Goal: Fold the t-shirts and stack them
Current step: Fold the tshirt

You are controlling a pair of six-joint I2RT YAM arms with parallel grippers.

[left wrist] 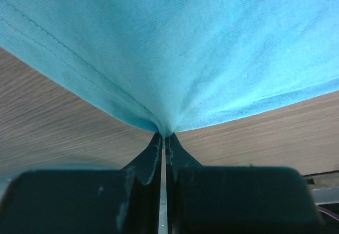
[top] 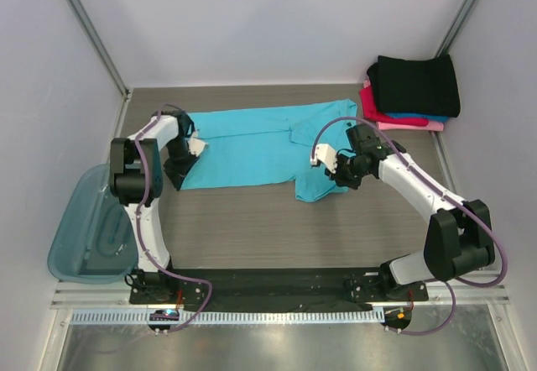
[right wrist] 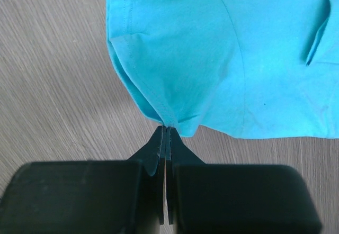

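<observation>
Left gripper [left wrist: 164, 136]: I pinch the shirt [top: 252, 148] edge, cloth fanning ahead | right gripper [right wrist: 168, 128]: I pinch its near edge | top view alone shows the folded stack [top: 415, 90], far right.

A turquoise cloth t-shirt [top: 252, 148] spread across the middle of the wood-grain table [top: 252, 228]
Far right corner: stack of folded black, blue and pink cloth t-shirts [top: 415, 90]; near left edge: translucent plastic bin [top: 75, 220].
</observation>
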